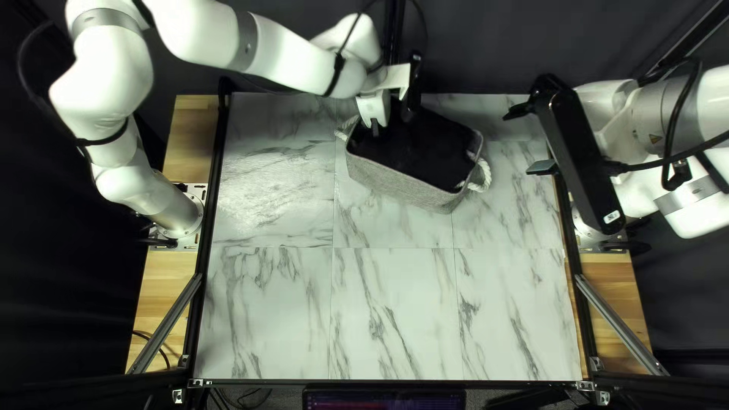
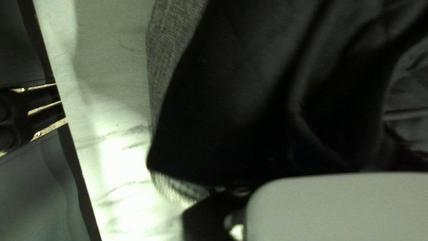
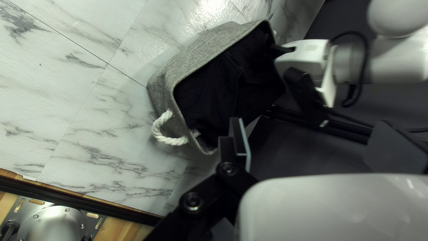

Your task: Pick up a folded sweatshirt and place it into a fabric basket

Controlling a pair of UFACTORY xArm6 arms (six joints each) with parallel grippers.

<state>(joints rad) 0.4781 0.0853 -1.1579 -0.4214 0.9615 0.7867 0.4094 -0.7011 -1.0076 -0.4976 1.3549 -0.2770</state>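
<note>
Top left view: your gray basket point(image 1: 402, 182) sits on the bench point(image 1: 387, 304), near the far edge. The sweatshirt point(image 3: 218, 91) seems to be the dark, wrinkly cloth inside it, so I think the job is nearly done. Your left hand point(image 1: 381, 127) is right over the far side of the basket, by the rim. I can't tell how wide open it is, or if it has hold of any cloth.

Your right hand point(image 1: 519, 143) is wide open, with nothing in it, out past the other end of the basket.

Here is what could go wrong. If your left hand has a bit of the sweatshirt pinched when you lift, it could pull the cloth back out. So make sure it has let go, then go up slowly. If you move sideways too soon, the hand could bump the rim and push the basket or tip it. The far edge is close, so a big push could make it fall off. The rope handle point(image 1: 345, 127) near that hand could get caught too, and the basket would get dragged along.

Keep your right hand back. If it comes in now, it could knock the basket or bang into your left arm point(image 1: 292, 57).
</note>
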